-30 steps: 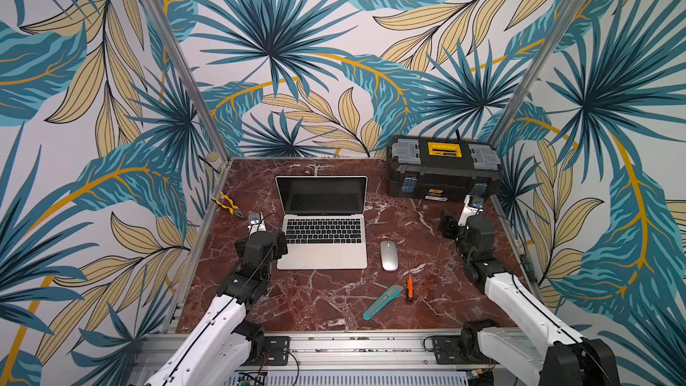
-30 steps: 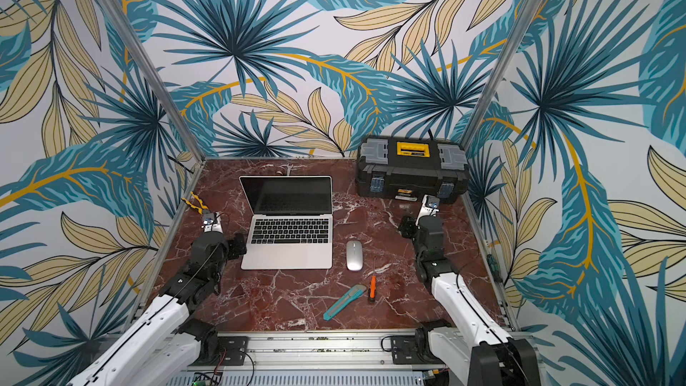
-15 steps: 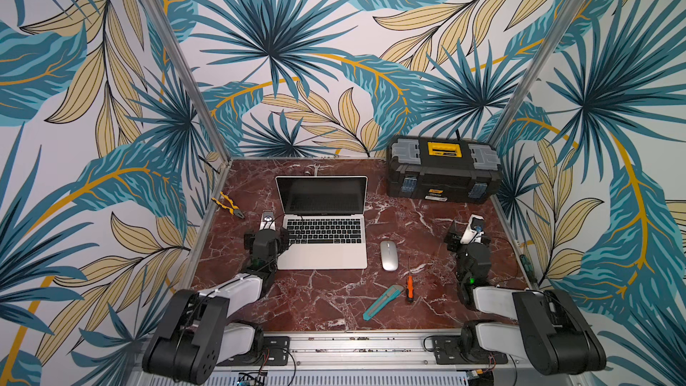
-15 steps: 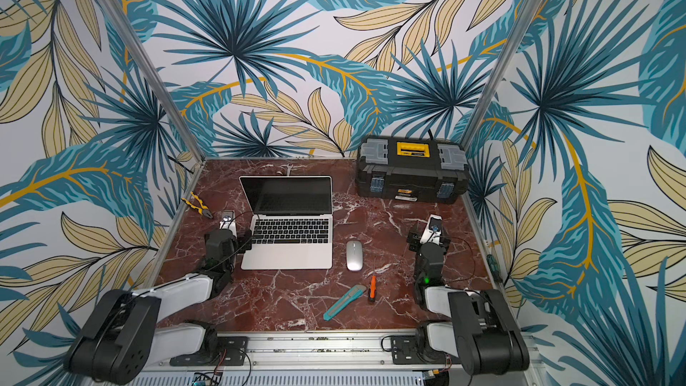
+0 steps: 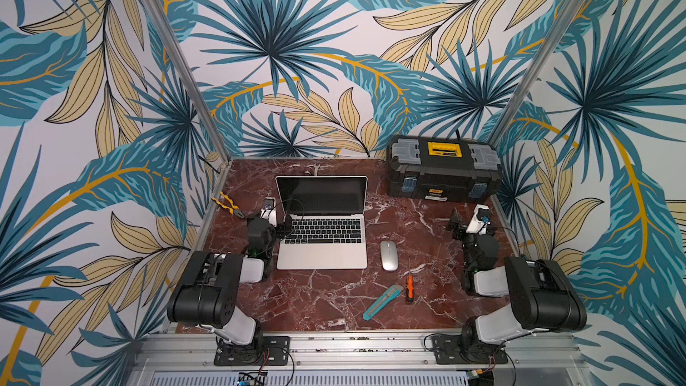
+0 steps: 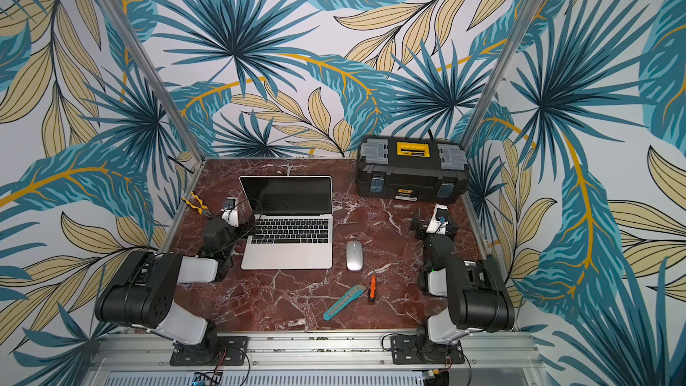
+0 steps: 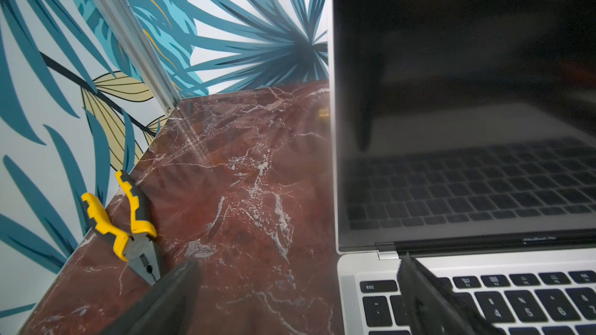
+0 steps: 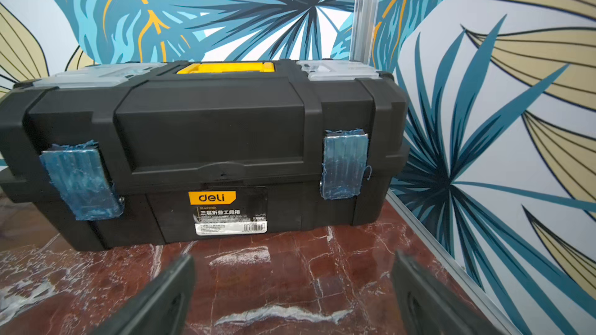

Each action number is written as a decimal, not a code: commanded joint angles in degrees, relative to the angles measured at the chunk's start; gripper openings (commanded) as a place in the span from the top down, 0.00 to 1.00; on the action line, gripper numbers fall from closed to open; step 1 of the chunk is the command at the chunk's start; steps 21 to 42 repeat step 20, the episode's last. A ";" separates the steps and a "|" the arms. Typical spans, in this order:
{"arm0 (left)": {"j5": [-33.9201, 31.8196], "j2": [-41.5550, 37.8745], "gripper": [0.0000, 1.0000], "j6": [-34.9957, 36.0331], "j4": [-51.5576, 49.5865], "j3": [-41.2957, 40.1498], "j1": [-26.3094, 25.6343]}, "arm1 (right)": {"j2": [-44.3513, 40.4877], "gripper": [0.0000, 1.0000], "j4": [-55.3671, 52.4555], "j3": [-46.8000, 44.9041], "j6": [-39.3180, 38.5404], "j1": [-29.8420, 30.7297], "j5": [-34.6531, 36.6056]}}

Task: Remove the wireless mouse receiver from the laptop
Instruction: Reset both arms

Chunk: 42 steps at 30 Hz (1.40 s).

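Laptop [image 5: 322, 254] sits open on the worktop [image 5: 315, 302], mid-left and toward the back wall. Screen is dark and upright, keyboard faces the arms. Receiver is too small to make out in any view.

Left arm [image 5: 208, 291] is folded low, wrist at the laptop's left edge by the keyboard's back corner. Left jaws are spread wide with nothing between them. In the left wrist view one finger [image 7: 419, 298] is over the esc-key corner of the laptop [image 7: 483, 269] and the other is over bare worktop. Can't tell if either touches. Pliers [image 7: 129, 220], yellow grips, lie just beside that outer finger against the left wall. They also show in both top views [image 5: 226, 206] [image 6: 198, 205].

Right arm [image 5: 538, 298] is folded on the right side, well apart from the laptop. Right jaws are released and empty above the worktop, facing the toolbox [image 8: 209, 130]. The toolbox is closed at the back right [image 5: 441, 176] [image 6: 410, 176].

Mouse [image 5: 388, 255] lies just right of the laptop's front corner, not touching it. An orange screwdriver [image 5: 409, 284] is in front of the mouse. A teal knife [image 5: 382, 301] lies slanted next to the screwdriver. Both top views show the same layout: laptop [image 6: 286, 254], mouse [image 6: 354, 255], screwdriver [image 6: 371, 285], knife [image 6: 343, 301].
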 commanded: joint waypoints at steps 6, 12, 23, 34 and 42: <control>2.31 0.42 0.00 0.69 3.04 -0.22 -0.15 | -0.53 0.01 -0.78 -0.47 0.93 -0.18 -1.81; 2.25 0.40 0.00 0.69 2.97 -0.14 -0.12 | -0.56 0.01 -0.78 -0.41 0.94 -0.18 -1.86; 1.46 0.41 0.00 0.95 3.25 -0.31 -0.45 | -0.59 0.01 -0.78 -0.45 1.00 -0.16 -1.81; 1.46 0.41 0.00 0.95 3.25 -0.31 -0.45 | -0.59 0.01 -0.78 -0.45 1.00 -0.16 -1.81; 1.46 0.41 0.00 0.95 3.25 -0.31 -0.45 | -0.59 0.01 -0.78 -0.45 1.00 -0.16 -1.81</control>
